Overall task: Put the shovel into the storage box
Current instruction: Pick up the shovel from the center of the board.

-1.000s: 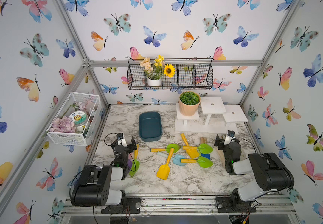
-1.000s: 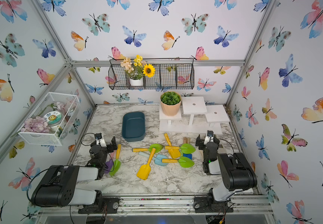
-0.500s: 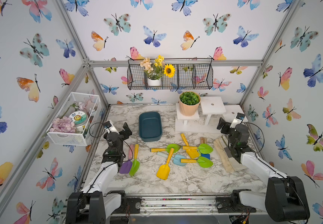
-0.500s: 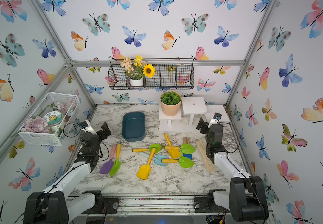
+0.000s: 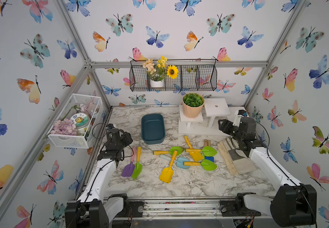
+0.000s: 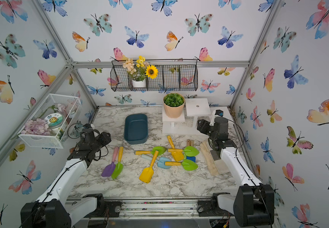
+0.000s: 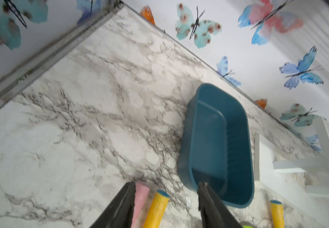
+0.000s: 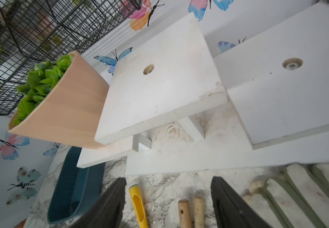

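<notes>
Several toy shovels lie on the marble table. A purple shovel with a pink handle and a green shovel with a yellow handle lie side by side at the left. A yellow shovel and others lie mid-table. The dark teal storage box stands empty behind them. My left gripper hovers open over the ends of those two handles. My right gripper is open above a yellow handle, holding nothing.
Work gloves lie under the right arm. Behind the right gripper is a white stepped stand bearing a potted plant. A white wire basket hangs on the left wall, a black wire basket on the back wall. Two wooden handles lie by the gloves.
Both arms have unfolded from a tucked pose at the table's front and reached toward the back. The left gripper now hangs over the purple and green shovels' handles. No shovel has moved.
</notes>
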`<state>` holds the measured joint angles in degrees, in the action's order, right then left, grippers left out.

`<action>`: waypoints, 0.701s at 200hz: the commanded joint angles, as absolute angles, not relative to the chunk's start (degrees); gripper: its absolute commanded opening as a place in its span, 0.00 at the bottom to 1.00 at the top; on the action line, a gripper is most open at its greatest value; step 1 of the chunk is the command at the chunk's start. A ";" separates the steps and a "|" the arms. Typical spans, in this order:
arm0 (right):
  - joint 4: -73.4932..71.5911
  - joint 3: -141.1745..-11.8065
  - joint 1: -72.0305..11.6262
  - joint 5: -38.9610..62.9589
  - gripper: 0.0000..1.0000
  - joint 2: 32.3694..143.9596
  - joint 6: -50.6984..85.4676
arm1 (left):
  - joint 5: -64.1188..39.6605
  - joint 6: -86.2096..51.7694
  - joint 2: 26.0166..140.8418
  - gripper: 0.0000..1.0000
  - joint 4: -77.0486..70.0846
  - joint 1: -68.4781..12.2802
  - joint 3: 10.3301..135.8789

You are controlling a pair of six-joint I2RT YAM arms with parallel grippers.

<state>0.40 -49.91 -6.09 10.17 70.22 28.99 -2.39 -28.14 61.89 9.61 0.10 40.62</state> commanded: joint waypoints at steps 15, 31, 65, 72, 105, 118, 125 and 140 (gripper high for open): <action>6.83 -47.12 -6.06 14.35 0.73 68.12 29.34 | -1.09 -30.37 62.33 0.53 17.59 -5.45 38.77; 6.94 -45.61 -6.06 14.91 0.72 67.94 29.62 | 0.98 -32.16 63.33 0.53 17.43 -8.80 38.00; 6.84 -43.96 -6.15 16.46 0.71 67.24 29.88 | 4.71 -36.26 67.20 0.46 16.66 -12.69 37.06; 6.83 -43.69 -6.32 16.93 0.71 67.39 29.81 | 4.74 -36.84 68.41 0.46 16.44 -12.82 36.85; 8.17 -43.17 -7.11 17.14 0.70 67.75 29.02 | 7.20 -37.71 72.51 0.47 17.51 -12.92 37.27; 8.05 -42.68 -7.21 17.06 0.70 67.51 28.92 | 7.41 -37.44 73.56 0.47 17.51 -12.84 37.35; 7.87 -42.52 -7.29 17.05 0.70 67.46 29.04 | 7.21 -37.03 74.53 0.47 17.17 -12.87 37.42; 7.75 -42.34 -7.43 17.35 0.69 67.80 29.22 | 7.64 -37.05 76.87 0.47 17.49 -12.84 37.78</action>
